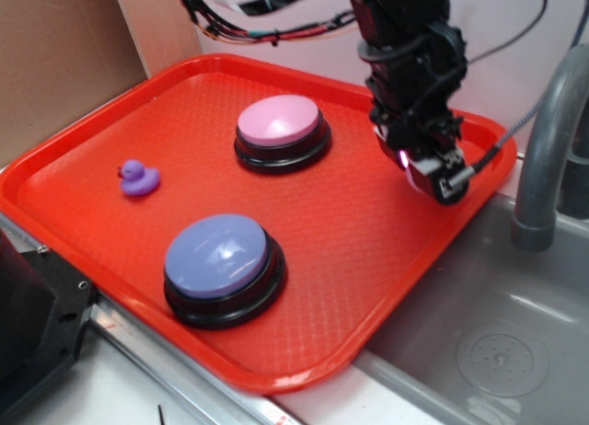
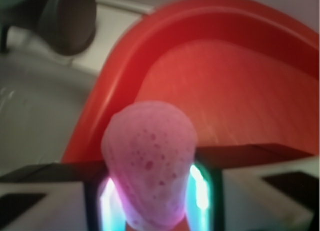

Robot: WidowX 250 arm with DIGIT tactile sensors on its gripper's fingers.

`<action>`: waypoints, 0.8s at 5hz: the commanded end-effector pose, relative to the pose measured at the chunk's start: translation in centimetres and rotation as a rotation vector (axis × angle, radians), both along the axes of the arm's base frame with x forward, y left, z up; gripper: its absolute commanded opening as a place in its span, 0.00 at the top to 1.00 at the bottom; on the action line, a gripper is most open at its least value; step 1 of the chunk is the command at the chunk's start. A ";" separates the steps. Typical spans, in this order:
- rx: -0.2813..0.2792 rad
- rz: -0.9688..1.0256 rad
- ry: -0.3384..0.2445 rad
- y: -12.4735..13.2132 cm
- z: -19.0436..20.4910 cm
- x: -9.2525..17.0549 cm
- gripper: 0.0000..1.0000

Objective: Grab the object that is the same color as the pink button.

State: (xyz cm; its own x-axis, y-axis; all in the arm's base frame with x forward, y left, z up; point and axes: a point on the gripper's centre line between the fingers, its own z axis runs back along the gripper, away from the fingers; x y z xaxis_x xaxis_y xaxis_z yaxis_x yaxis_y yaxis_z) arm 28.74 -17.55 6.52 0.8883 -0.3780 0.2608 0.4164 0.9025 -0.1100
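A red tray (image 1: 110,149) is laid across the counter, its right corner reaching over a grey sink (image 1: 497,324). A grey faucet (image 1: 543,158) is seen at the right edge.

Above the tray's right end the black arm (image 1: 405,39) is positioned, with the gripper (image 1: 425,167) pointed down near the rim. In the wrist view the ball (image 2: 150,166) is shown squeezed between the two fingers (image 2: 205,191), one pressed on each side so that it bulges upward; its pink skin is speckled with small dimples. The tray's curved rim (image 2: 120,86) is seen behind it. From the exterior view only a small pink patch is visible at the fingertips.

On the tray floor, the blue button (image 1: 219,259) is placed nearest the front edge and the pink button (image 1: 279,126) farther back, the two well apart. A tiny duck (image 1: 139,178), purple, is set near the tray's left side, apart from both buttons.
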 end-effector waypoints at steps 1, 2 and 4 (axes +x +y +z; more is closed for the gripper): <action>0.039 0.144 -0.026 3.2 8.8 -4.5 1.00; 0.084 0.319 0.046 6.7 9.9 -6.9 1.00; 0.176 0.593 0.190 13.1 10.9 -10.3 1.00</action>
